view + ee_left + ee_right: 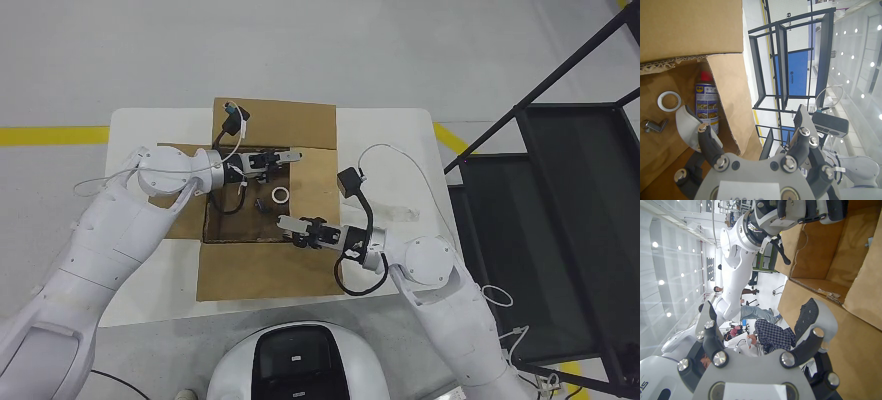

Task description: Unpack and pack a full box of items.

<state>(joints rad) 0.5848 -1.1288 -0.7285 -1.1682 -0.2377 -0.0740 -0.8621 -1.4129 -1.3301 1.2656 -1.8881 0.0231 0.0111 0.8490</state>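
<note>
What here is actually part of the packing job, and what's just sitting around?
Part of the job:
cardboard box
spray can, silver ring and metal bracket inside it
left gripper and right gripper, both open

Just around:
white table
black shelf rack
yellow floor line

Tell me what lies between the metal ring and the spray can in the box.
Nothing: the left wrist view shows only bare box floor between the metal ring and the spray can.
</note>
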